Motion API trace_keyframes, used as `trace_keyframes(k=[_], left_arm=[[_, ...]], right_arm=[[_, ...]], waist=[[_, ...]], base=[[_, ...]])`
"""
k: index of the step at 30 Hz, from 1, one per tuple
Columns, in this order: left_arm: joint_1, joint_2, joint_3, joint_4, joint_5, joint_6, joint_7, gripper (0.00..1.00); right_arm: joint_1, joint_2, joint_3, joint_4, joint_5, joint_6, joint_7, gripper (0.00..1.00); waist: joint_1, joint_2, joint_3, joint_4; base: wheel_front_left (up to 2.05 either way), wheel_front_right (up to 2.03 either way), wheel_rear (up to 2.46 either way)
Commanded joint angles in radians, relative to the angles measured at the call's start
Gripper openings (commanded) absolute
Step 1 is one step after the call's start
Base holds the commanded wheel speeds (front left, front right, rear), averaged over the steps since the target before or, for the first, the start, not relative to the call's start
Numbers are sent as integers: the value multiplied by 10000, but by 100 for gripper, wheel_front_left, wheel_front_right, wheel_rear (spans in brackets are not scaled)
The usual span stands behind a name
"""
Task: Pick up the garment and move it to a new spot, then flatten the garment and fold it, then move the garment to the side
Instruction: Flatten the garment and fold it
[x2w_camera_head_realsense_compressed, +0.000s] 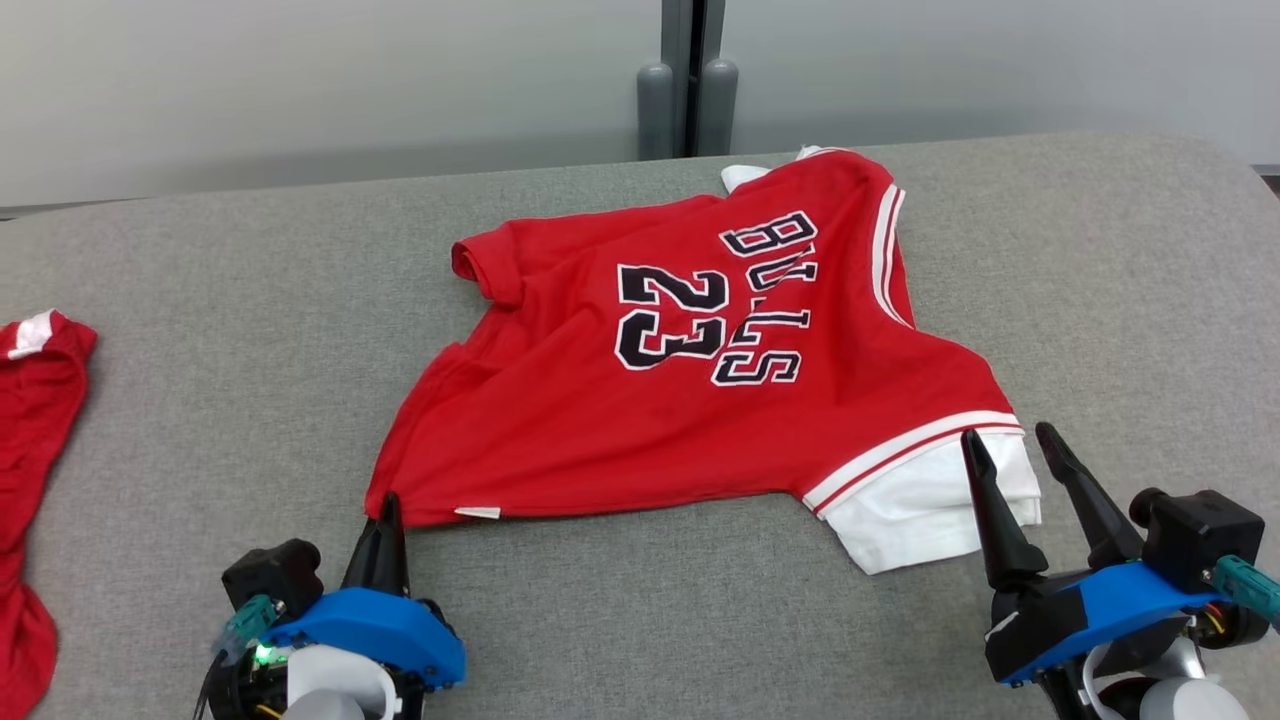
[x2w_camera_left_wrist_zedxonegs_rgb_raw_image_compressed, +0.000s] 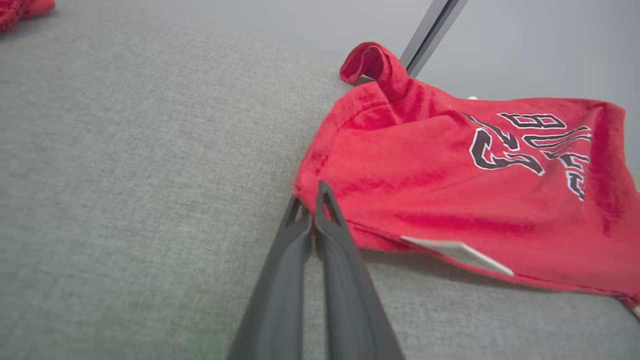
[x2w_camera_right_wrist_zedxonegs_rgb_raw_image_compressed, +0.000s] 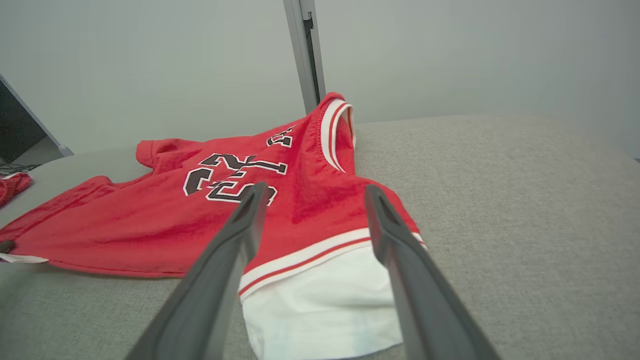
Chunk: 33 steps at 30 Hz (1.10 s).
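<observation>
While the left end effector (x2w_camera_head_realsense_compressed: 387, 500) sat closed near the desk's (x2w_camera_head_realsense_compressed: 1150, 300) front edge, seemingly pinching the red jersey's (x2w_camera_head_realsense_compressed: 600, 420) near-left corner, the right end effector (x2w_camera_head_realsense_compressed: 1005, 432) stood spread astride its white sleeve (x2w_camera_head_realsense_compressed: 900, 510). The jersey stretched diagonally toward the back-right. Bare desk lay open to the right, and another red garment (x2w_camera_head_realsense_compressed: 35, 420) lay at the far-left edge.
</observation>
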Motion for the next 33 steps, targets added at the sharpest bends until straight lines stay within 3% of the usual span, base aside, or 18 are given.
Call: trace_keyframes(k=[1,2,6,18,22,33], left_arm=[[246,67,-19,-285,9,118,69,71],[422,86,-45,-509,15,189,140,100],[959,199,-73,-1280,27,372,153,100],[1494,1021,-11,-2661,1018,243,-524,100],[1422,1350,-9,-2670,1399,-27,-590,100],[1573,1459,231,-2518,1489,-119,-625,100]], right_arm=[[128,-2,-19,-43,-18,5,21,100],[147,-2,-32,-50,-19,5,40,100],[213,-2,-149,-64,-13,5,100,100],[553,-1,-677,-196,-94,5,231,100],[633,-2,-846,-40,-92,5,173,100],[946,-2,-1022,522,-146,5,-8,100]], waist=[[0,-1,-98,78],[0,-1,-142,102],[0,-1,-340,204],[0,-1,-886,443],[0,-1,-1148,426],[0,-1,-1562,375]], base=[[0,0,0],[0,0,0],[0,0,0],[0,0,0],[0,0,0],[0,0,0]])
